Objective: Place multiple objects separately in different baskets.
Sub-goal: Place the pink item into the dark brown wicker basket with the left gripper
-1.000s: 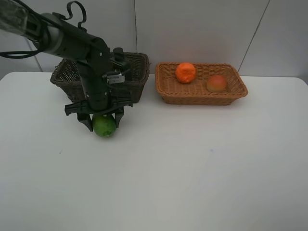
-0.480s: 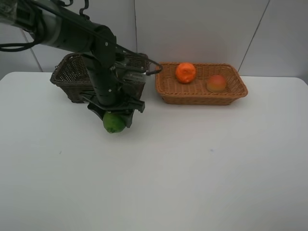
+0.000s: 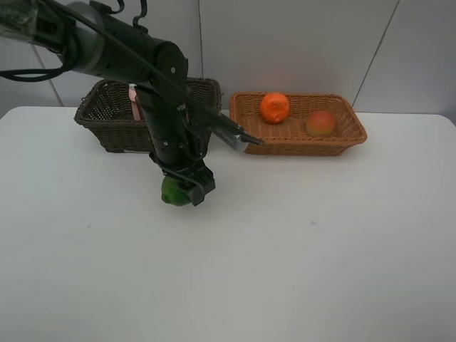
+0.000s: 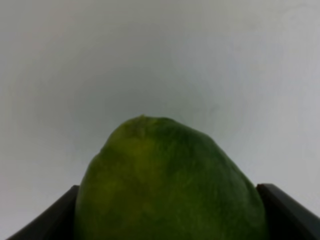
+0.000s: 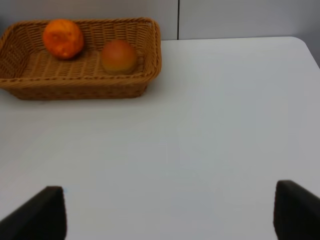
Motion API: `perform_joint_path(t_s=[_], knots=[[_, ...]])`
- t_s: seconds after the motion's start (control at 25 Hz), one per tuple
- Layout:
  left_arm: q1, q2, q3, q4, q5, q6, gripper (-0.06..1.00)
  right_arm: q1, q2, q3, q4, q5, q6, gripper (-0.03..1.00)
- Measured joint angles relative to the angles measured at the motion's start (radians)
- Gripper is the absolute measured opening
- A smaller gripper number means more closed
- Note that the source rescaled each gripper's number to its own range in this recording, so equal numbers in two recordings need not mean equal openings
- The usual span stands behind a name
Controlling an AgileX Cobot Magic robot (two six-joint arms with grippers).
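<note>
Exterior high view: left gripper (image 3: 184, 191) now rotated and shifted toward 3 o'clock compared with a second ago, when it stood square over the green fruit (image 3: 173, 192) nearer the dark basket's (image 3: 100, 117) front wall. Fruit carried along with it, out to the basket's 5 o'clock side. Probably a lift-and-carry under way, heading for the tan basket (image 3: 299, 139) at 2 o'clock, where the orange (image 3: 275, 107) and the peach (image 3: 320, 123) already lie; whether the fruit has fully cleared the table (image 3: 299, 256) cannot be told.

Jaws spread wide and clamped on the green fruit, one dark finger at each flank in the left wrist view, fruit (image 4: 167, 185) filling the gap and bulging out past the tips. Seated deep between the fingers, centred, no visible tilt.

Pink bottle (image 3: 133, 101) just visible inside the dark basket, at 11 o'clock from the gripper, mostly hidden by the arm.

Right gripper (image 5: 167, 212) idle, fingers standing wide apart with nothing between them, looking over bare table toward the tan basket (image 5: 150, 55) at its 11 o'clock. Out of sight in the high view.
</note>
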Motion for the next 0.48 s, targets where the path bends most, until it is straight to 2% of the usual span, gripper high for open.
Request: perform_joint_path(t_s=[0.16, 0.48], knots=[[-0.008, 0.000, 0.000, -0.001, -0.005, 0.006, 0.81, 0.000, 0.000, 0.000, 0.000, 0.000, 0.000, 0.86], [-0.023, 0.000, -0.075, -0.016, -0.128, -0.021, 0.81, 0.000, 0.000, 0.000, 0.000, 0.000, 0.000, 0.86]])
